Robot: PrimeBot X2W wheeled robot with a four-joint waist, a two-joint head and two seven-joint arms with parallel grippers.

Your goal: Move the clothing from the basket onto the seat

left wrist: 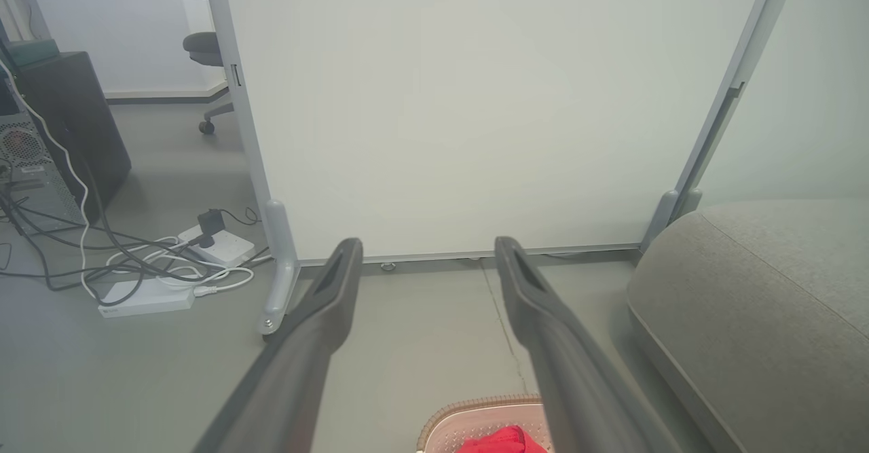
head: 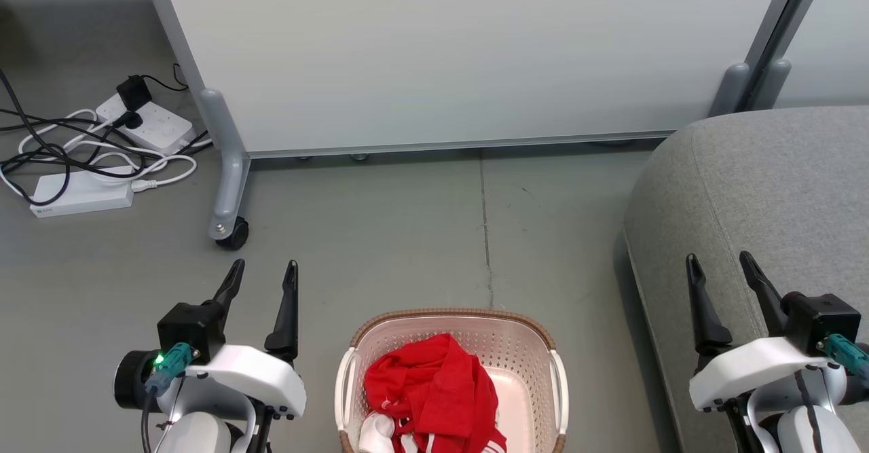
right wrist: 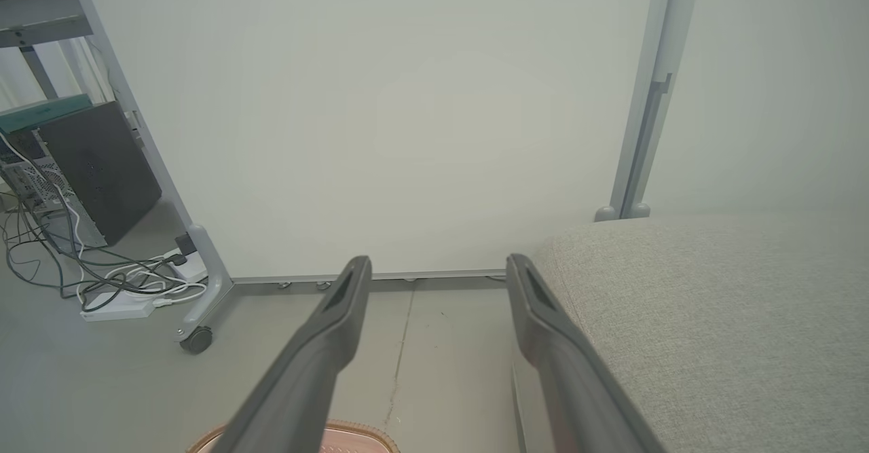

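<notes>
Jaws stand wide apart and empty on both arms, with none of the laundry lifted yet.

Head view: the left gripper point(head: 265, 266) hangs at 8 o'clock above bare grey floor point(head: 380, 236). The right gripper point(head: 718, 259) hangs at 4 o'clock, seen against the edge of the large light grey fabric-upholstered sofa seat point(head: 767, 188) that takes up the 3 o'clock side. Between them, at 6 o'clock, the cream-white perforated plastic laundry basket with a brown woven-look rim point(head: 448, 315) stands on the floor near the seat, not touching it. The soft bright red clothing with white trim point(head: 428, 385) lies heaped inside, bunched toward the basket's 9 o'clock wall, with a smaller white cloth piece point(head: 377, 432) at its 7 o'clock corner. A tall white partition panel point(head: 461, 52) closes off 12 o'clock, and white power strips with tangled cables point(head: 146, 123) sit at 10 o'clock.

Left wrist view: the two dark fingers point(left wrist: 339, 283) point at the panel's foot, with the basket rim point(left wrist: 475, 409) and a scrap of red at 6 o'clock and the seat at 4 o'clock.

Right wrist view: the fingers point(right wrist: 536, 303) splay alike, with the seat at 4 o'clock and a sliver of rim at 6 o'clock.

The arms appear to flank the basket as a ready stance. The left one, nearer the basket, looks better placed for the carry.
</notes>
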